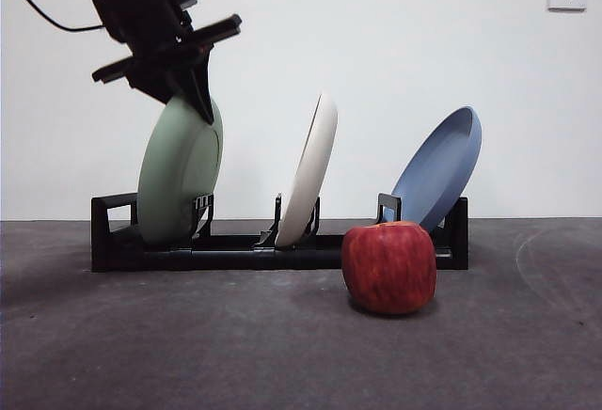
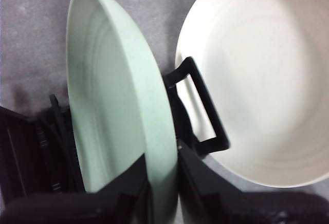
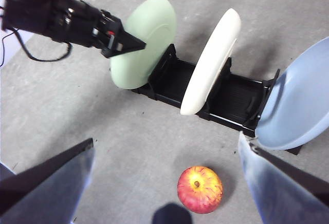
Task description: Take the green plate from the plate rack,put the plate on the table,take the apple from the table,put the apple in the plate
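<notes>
The left gripper (image 1: 193,100) pinches the top rim of the green plate (image 1: 179,180), standing in the plate rack's (image 1: 113,241) left end slot. The apple (image 1: 388,267) sits on the table (image 1: 188,354) before the rack's right end. The right gripper (image 3: 167,183) hovers spread wide above the apple.

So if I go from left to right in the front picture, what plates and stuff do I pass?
Green plate with the left gripper on its top rim → cream-white plate → apple → blue plate.
</notes>
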Motion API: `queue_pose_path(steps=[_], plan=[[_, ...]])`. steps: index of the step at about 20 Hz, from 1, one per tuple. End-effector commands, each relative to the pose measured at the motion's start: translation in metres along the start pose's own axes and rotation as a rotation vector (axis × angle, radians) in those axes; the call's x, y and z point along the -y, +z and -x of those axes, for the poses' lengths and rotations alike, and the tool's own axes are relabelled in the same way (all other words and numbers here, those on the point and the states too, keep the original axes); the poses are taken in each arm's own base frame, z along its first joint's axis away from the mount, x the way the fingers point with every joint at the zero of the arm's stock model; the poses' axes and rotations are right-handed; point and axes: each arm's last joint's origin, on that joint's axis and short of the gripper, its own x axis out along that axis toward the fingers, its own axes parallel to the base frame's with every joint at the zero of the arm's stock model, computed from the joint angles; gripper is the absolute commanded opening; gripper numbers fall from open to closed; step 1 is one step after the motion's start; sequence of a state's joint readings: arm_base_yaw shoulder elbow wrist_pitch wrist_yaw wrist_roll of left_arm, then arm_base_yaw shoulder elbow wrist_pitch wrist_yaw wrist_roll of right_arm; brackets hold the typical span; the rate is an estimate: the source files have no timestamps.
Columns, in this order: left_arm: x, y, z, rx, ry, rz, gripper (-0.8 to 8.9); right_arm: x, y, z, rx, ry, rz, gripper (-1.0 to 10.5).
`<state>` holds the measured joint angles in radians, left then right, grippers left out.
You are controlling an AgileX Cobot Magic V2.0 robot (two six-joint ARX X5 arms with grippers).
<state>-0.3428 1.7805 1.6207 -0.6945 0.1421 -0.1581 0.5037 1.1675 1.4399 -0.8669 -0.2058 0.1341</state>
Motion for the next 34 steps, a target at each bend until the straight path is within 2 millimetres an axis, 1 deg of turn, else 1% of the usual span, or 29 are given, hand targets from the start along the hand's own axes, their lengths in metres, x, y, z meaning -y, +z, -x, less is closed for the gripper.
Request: queue_pose_path(steps=[1,5,7,8,9,11,13,15,18,19,20,22,23,25,26,28,29,31,32,34], plan=[[0.011,0.022,0.023,0.071,-0.021,-0.024,-0.12,0.0,0.002,0.001,0.017,-0.005,0.012,4.7],[0.029,0.054,0.081,0.176,-0.029,-0.09,-0.12,0.0,0.002,0.001,0.021,-0.014,0.015,4.7],[0.039,0.061,0.114,0.198,-0.035,-0.15,-0.12,0.0,0.002,0.001,0.021,-0.019,0.019,4.7],[0.043,0.062,0.131,0.192,-0.036,-0.18,-0.12,0.0,0.003,0.001,0.024,-0.03,0.019,4.7],[0.047,0.059,0.147,0.172,-0.036,-0.207,-0.12,0.001,0.003,0.001,0.026,-0.046,0.023,4.7],[0.056,0.049,0.175,0.104,-0.025,-0.272,-0.12,0.001,0.004,0.001,0.04,-0.069,0.038,4.7],[0.067,0.039,0.201,0.157,-0.002,-0.319,-0.09,0.002,0.006,0.001,0.061,-0.079,0.044,4.7],[0.081,0.024,0.228,0.199,-0.021,-0.349,-0.09,0.002,0.007,0.001,0.073,-0.081,0.047,4.7],[0.094,0.0,0.246,0.205,-0.003,-0.394,-0.09,0.002,0.008,0.003,0.08,-0.096,0.056,4.7],[0.098,-0.009,0.248,0.193,0.004,-0.407,-0.09,0.002,0.009,0.003,0.081,-0.1,0.063,4.7],[0.103,-0.023,0.248,0.167,0.011,-0.419,-0.09,0.002,0.009,0.004,0.086,-0.11,0.072,4.7],[0.11,-0.047,0.244,0.115,0.013,-0.433,-0.09,0.002,0.011,0.006,0.094,-0.123,0.074,4.7],[0.113,-0.063,0.238,0.075,0.021,-0.43,-0.09,0.001,0.012,0.007,0.1,-0.127,0.077,4.7],[0.117,-0.087,0.227,0.027,0.059,-0.425,-0.09,0.0,0.014,0.01,0.11,-0.126,0.081,4.7],[0.12,-0.102,0.218,0.005,0.088,-0.424,-0.09,0.0,0.016,0.012,0.118,-0.125,0.081,4.7],[0.125,-0.121,0.204,-0.009,0.121,-0.423,-0.09,-0.001,0.018,0.015,0.129,-0.124,0.083,4.7],[0.129,-0.133,0.192,-0.012,0.136,-0.43,-0.09,-0.002,0.019,0.017,0.136,-0.123,0.084,4.7],[0.135,-0.147,0.175,0.001,0.171,-0.445,-0.09,-0.003,0.02,0.019,0.14,-0.122,0.085,4.7],[0.138,-0.155,0.164,0.019,0.204,-0.452,-0.09,-0.003,0.021,0.02,0.14,-0.123,0.085,4.7],[0.141,-0.164,0.144,0.045,0.25,-0.465,-0.09,-0.003,0.021,0.022,0.128,-0.124,0.083,4.7]])
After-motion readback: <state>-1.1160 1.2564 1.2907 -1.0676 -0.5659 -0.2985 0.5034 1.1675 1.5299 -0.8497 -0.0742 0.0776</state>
